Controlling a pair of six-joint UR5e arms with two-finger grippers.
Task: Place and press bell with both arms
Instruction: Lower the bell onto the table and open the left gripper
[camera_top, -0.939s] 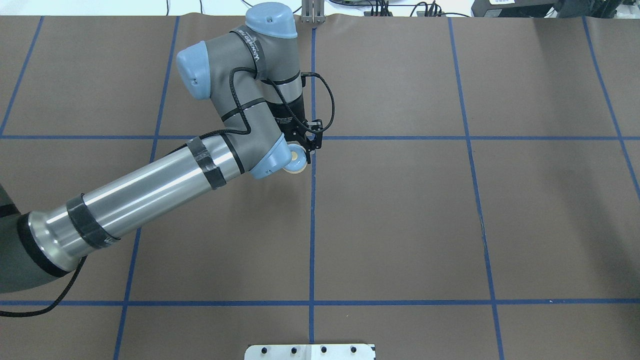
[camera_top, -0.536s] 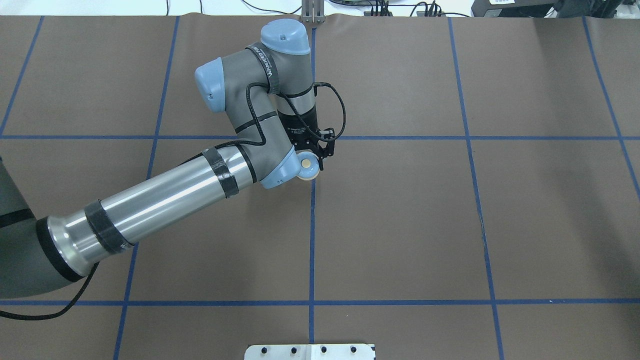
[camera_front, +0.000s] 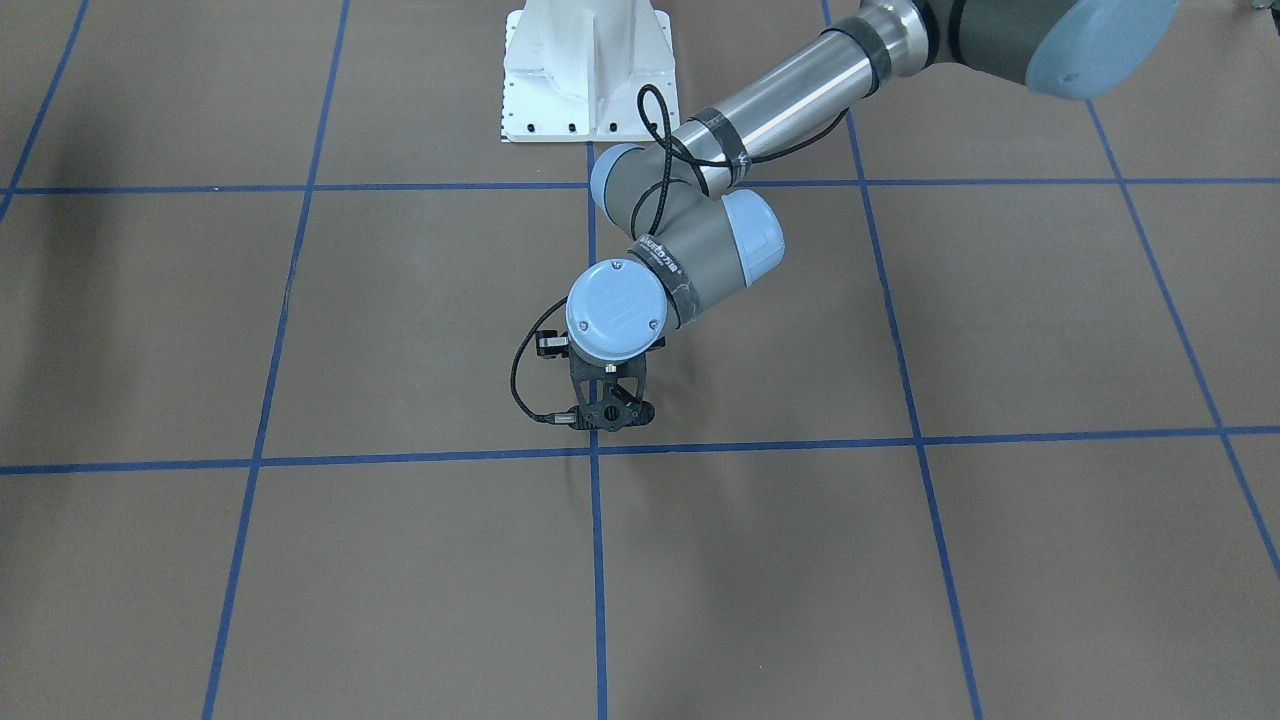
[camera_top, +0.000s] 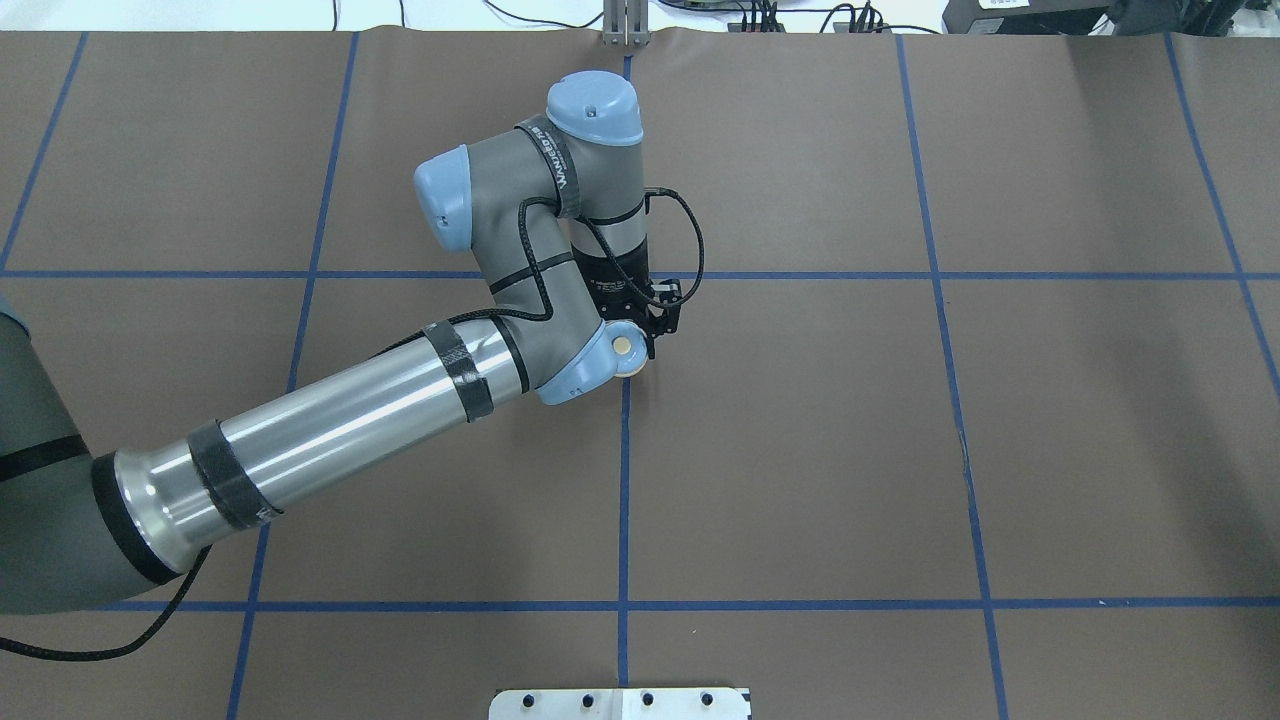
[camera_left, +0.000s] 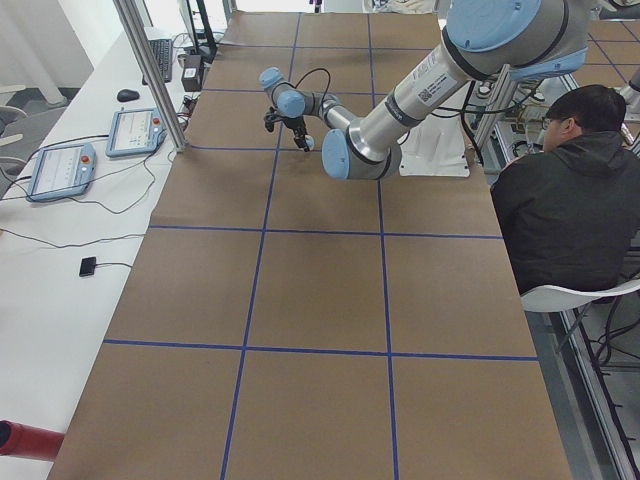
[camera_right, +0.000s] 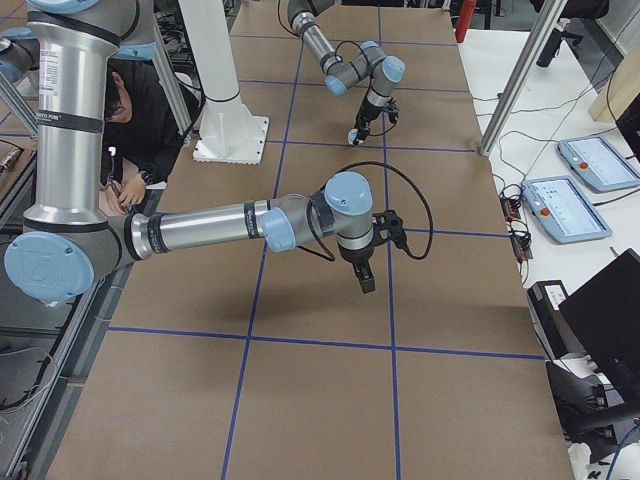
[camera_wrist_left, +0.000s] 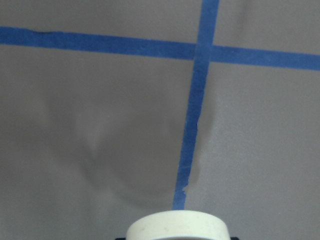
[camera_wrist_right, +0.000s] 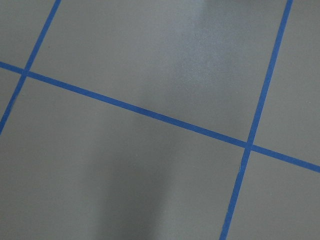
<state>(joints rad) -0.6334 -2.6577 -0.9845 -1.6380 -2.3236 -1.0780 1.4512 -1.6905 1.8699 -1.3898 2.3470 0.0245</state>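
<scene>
Front-facing: the black skeletal left gripper (camera_front: 610, 412) hides its load. Overhead: it grips the small round blue-domed, cream-based bell (camera_top: 627, 348), at 6 o'clock of the blue tape crossing (camera_top: 627, 275). Right exterior: right gripper (camera_right: 366, 281), opening cannot be told. Bell likely light, rigid, slick: hold its base ring.

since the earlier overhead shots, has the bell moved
Yes. In the overhead view the bell, carried in the left pincer, has shifted right, from left of the vertical blue tape line onto it, and slightly toward the bottom edge.
</scene>
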